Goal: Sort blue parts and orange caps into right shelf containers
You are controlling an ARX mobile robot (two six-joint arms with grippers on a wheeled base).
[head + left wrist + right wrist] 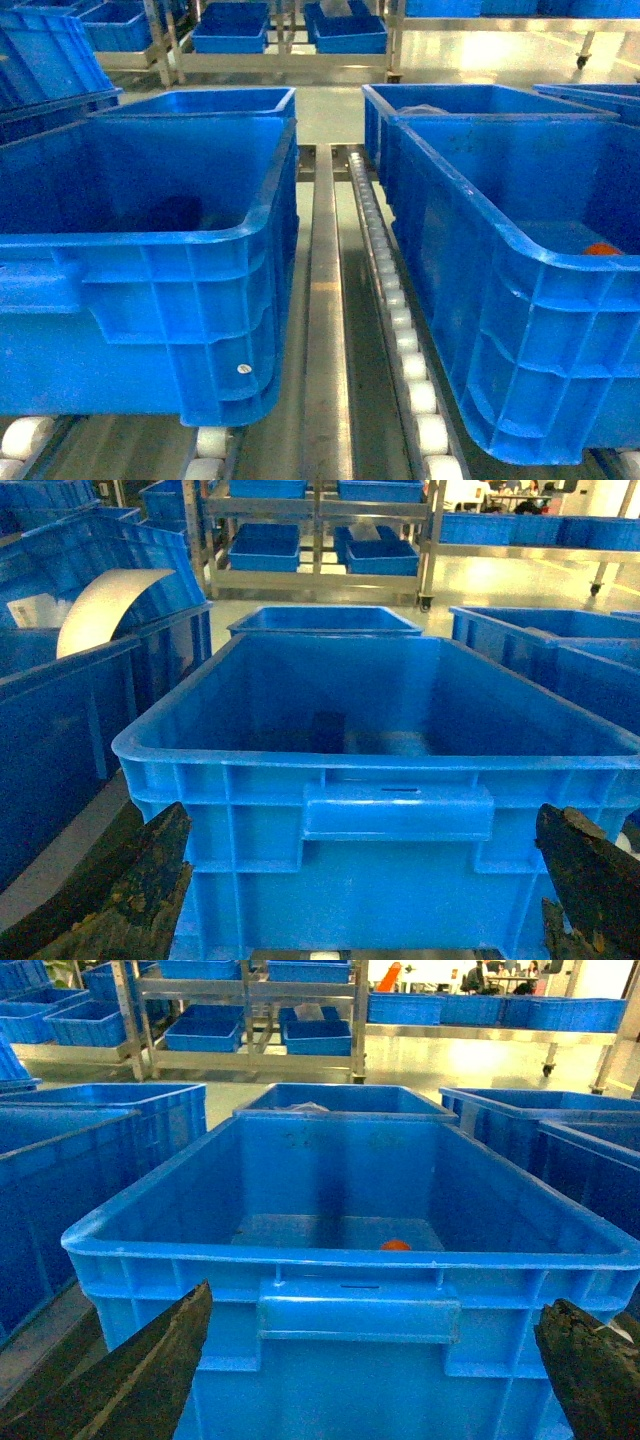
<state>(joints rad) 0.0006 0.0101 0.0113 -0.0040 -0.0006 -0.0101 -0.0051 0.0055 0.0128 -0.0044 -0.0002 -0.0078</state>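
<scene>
no arm or gripper is seen in the head view. two large blue crates fill it, resting on roller tracks (400,330) with a metal rail (322,330) running up the middle of the frame. the near left crate (150,330) takes up the left half, its long axis running away from the camera. the near right crate (500,330) takes up the right half, likewise running lengthwise into the scene. an orange cap (602,249) is seen on the floor of the near right crate, at the right edge of the frame, lying flat. a dark shape is seen low inside the near left crate, too dim to identify.

in the left wrist view, the left gripper (370,900) is held level just in front of a crate's short end wall, pointing toward it. its two worn dark fingers (120,900) are seen at the lower left and lower right corners, spread wide apart, with nothing held between them; whether they touch the wall cannot be told.

in the right wrist view, the right gripper (370,1370) is posed the same way before the near right crate's handle wall. its fingers (130,1380) are spread wide at the lower corners, holding nothing. the orange cap is seen on the crate floor, right of centre, toward the far wall. no blue part can be made out.
</scene>
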